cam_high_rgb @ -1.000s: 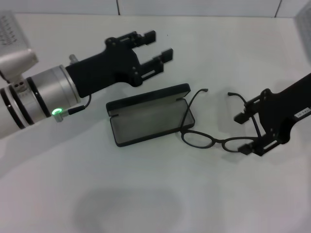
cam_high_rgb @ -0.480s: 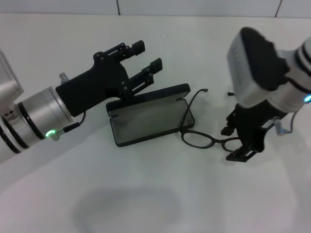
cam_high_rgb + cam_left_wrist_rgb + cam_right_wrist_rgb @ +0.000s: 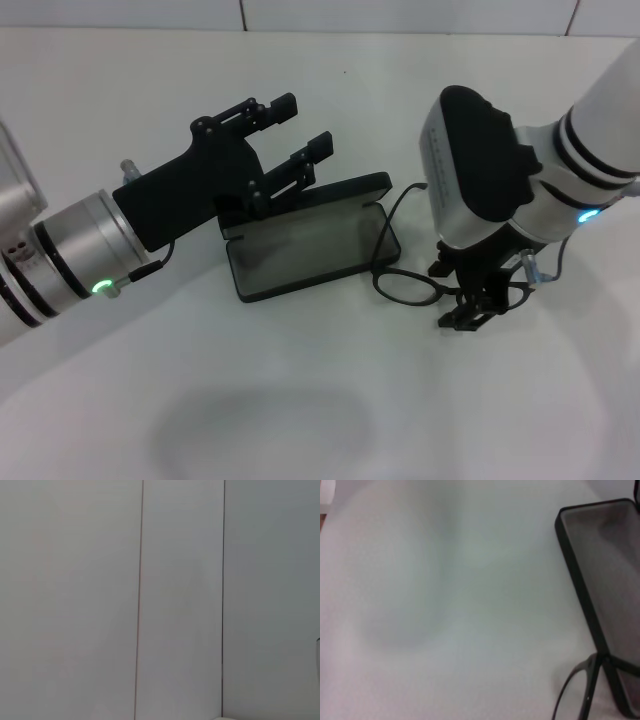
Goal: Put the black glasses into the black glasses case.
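While the black glasses case (image 3: 305, 238) lies open mid-worktop (image 3: 320, 420), the black glasses (image 3: 412, 285) are seen outside it, against its right end. The right pincer (image 3: 478, 300) is lowered over them, grip unclear. The left pincer (image 3: 292, 130) is held part open above the lid.

Probably a lab test bench: a bare white table (image 3: 300, 420) against a white panelled wall (image 3: 100, 600).
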Controlling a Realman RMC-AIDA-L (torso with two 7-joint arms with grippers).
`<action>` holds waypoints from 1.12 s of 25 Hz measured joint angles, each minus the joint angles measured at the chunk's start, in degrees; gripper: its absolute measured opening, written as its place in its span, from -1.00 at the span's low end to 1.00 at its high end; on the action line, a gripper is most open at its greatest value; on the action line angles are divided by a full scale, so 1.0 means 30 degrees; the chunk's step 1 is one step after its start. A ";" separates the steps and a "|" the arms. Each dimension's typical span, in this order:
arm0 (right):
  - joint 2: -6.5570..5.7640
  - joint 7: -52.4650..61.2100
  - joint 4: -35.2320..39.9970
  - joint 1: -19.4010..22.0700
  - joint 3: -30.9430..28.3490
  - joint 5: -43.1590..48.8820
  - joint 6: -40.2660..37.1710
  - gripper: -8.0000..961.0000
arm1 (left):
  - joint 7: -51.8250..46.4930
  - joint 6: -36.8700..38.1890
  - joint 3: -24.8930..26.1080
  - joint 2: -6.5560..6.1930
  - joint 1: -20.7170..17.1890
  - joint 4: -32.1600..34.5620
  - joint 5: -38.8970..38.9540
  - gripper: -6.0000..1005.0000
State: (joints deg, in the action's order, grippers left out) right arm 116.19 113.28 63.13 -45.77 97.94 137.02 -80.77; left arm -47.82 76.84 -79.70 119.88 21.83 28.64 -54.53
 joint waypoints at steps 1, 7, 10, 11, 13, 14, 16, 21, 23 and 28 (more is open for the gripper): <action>0.0000 0.0112 0.0001 -0.0029 0.0133 -0.0014 0.0147 0.19 | 0.0017 0.0002 -0.0006 0.0001 -0.0003 -0.0005 -0.0002 0.16; 0.0000 0.0391 -0.0031 -0.0081 0.0452 -0.0049 0.0446 0.00 | 0.0081 0.0017 0.0000 -0.0012 -0.0009 -0.0224 -0.0125 0.16; -0.0001 0.0440 -0.0208 -0.0114 0.0459 -0.0050 0.0455 -0.21 | 0.0086 0.0021 0.0029 -0.0027 -0.0013 -0.0233 -0.0135 0.16; 0.0000 0.0451 -0.0370 -0.0173 0.0458 -0.0049 0.0467 -0.29 | 0.0091 0.0021 0.0033 -0.0028 0.0000 -0.0236 -0.0137 0.16; 0.0000 0.0479 -0.0604 -0.0290 0.0439 -0.0081 0.0512 -0.40 | 0.0103 0.0011 0.0049 -0.0029 0.0052 -0.0268 -0.0143 0.16; 0.0001 0.0496 -0.0715 -0.0338 0.0392 -0.0131 0.0569 -0.45 | 0.0107 0.0000 0.0059 -0.0029 0.0073 -0.0278 -0.0145 0.16; 0.0000 0.0509 -0.0717 -0.0311 0.0276 -0.0251 0.0699 -0.54 | 0.0111 -0.0010 0.0070 -0.0029 0.0103 -0.0281 -0.0148 0.16; -0.0027 0.0386 0.0017 0.0230 -0.0552 -0.0298 0.0498 -0.67 | 0.0117 0.0006 0.0079 -0.0029 0.0159 -0.0282 -0.0103 0.16; -0.0079 0.0280 0.0442 0.0555 -0.1128 -0.0297 0.0268 -0.69 | 0.0117 0.0018 0.0082 -0.0034 0.0187 -0.0212 -0.0048 0.16; -0.0140 -0.0960 0.1607 0.1560 -0.3594 -0.0967 -0.1039 -0.75 | -0.0029 0.0089 0.0083 -0.0059 0.0309 -0.0075 -0.0034 0.16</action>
State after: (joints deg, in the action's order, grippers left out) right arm 115.77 110.40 67.96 -41.09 87.15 134.12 -83.89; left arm -47.91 77.11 -79.45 119.70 22.76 28.42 -54.63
